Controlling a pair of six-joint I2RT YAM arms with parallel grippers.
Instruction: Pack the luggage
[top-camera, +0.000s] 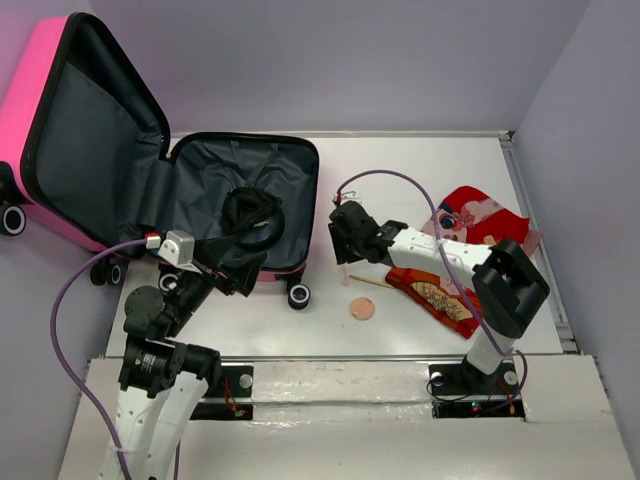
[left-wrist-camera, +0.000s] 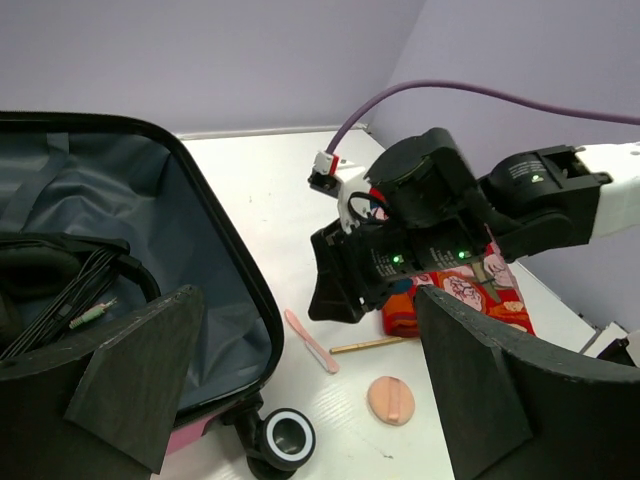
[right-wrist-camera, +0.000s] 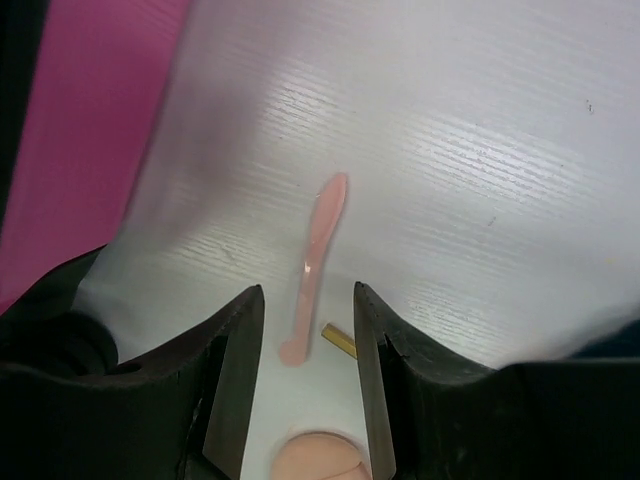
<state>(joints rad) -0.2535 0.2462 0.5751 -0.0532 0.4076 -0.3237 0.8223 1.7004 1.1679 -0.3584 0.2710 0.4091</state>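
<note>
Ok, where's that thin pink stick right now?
In the right wrist view the thin pink stick lies on the table between the open fingers of the right gripper, right of the pink luggage and near the round peach pad.

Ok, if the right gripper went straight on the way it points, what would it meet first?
The right gripper would probably meet the thin pink stick lying on the white table; it lies dead ahead between the open jaws. Depth is unclear.

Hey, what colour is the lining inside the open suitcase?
Dark grey. The lining shows best in the top external view.
</note>
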